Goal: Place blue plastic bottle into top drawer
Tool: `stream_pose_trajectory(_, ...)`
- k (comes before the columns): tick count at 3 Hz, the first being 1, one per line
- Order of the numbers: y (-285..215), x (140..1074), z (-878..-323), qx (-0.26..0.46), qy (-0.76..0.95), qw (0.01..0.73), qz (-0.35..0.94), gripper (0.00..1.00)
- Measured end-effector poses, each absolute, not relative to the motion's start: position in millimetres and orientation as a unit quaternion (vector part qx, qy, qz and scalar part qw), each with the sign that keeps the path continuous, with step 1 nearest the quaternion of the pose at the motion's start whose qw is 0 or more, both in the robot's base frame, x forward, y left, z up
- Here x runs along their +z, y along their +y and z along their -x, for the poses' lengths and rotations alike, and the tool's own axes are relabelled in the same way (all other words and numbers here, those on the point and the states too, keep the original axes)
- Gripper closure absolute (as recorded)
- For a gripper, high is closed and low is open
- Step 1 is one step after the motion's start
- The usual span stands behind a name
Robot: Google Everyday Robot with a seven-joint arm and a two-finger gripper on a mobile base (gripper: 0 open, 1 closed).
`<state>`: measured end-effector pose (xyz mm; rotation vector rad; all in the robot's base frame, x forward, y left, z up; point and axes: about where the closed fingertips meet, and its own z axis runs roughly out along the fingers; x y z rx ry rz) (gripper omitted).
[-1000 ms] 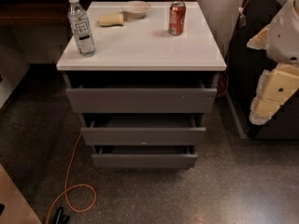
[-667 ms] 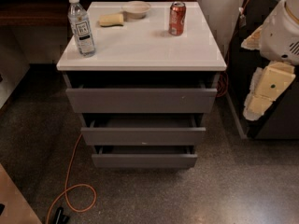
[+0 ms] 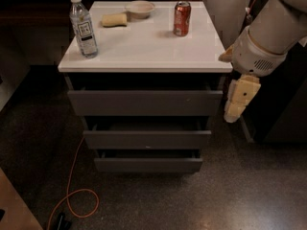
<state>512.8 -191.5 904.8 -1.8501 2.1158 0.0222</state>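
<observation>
The blue plastic bottle (image 3: 82, 26) stands upright at the front left corner of the white cabinet top (image 3: 148, 47), its white cap on. Below that top, the top drawer (image 3: 144, 102) shows its grey front, with a dark gap above it. My gripper (image 3: 238, 100) hangs pointing down at the right of the cabinet, level with the top drawer's right end and far from the bottle. It holds nothing.
A red soda can (image 3: 182, 18), a small bowl (image 3: 139, 8) and a yellow sponge (image 3: 114, 19) sit at the back of the cabinet top. Two shorter drawers (image 3: 147, 139) lie below. An orange cable (image 3: 72, 186) loops on the floor at the left. Dark furniture stands right.
My arm has swung left, closer to the cabinet's right side. The bottle and the drawers have not moved.
</observation>
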Motion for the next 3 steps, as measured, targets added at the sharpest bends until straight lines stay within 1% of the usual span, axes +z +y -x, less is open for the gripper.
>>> stream_pose_trajectory(1, -182.1, 866.3, -530.7, 0.005, 0.713, 0.178, 0.679, 0.0)
stream_pose_trajectory(2, -168.4, 818.8, -557.4, 0.014, 0.662, 0.209, 0.719, 0.0)
stream_pose_trajectory(3, -160.6, 787.9, -574.8, 0.016, 0.631, 0.226, 0.742, 0.0)
